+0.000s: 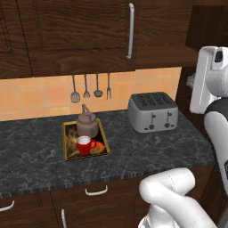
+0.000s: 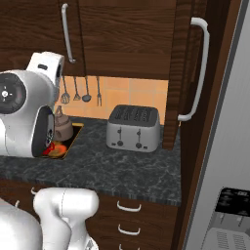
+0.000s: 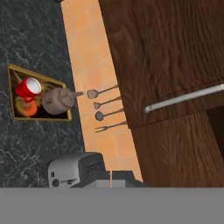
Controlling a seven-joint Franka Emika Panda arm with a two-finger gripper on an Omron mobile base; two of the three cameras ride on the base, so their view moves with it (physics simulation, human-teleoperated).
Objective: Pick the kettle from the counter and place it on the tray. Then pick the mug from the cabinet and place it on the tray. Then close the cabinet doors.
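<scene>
- We see the kettle (image 1: 87, 124) and the mug (image 1: 83, 144) both on the tray (image 1: 67, 141), mug touching the kettle at its 6 o'clock.
- Tray rests on the counter (image 1: 35, 156), toaster (image 1: 152, 111) at its 3 o'clock.
- Cabinet doors (image 1: 80, 35) overhead; one door (image 2: 188, 73) stands ajar at right.
- Gripper fingers closed, holding nothing we can make out.

I see my white Franka arm with dark joints (image 1: 209, 120) raised high at the right edge of the left base view — elbow low in front, forearm rising steeply. In the right base view it bulks at the left. The two-finger gripper's jaws are fully closed — nothing between them.
</scene>
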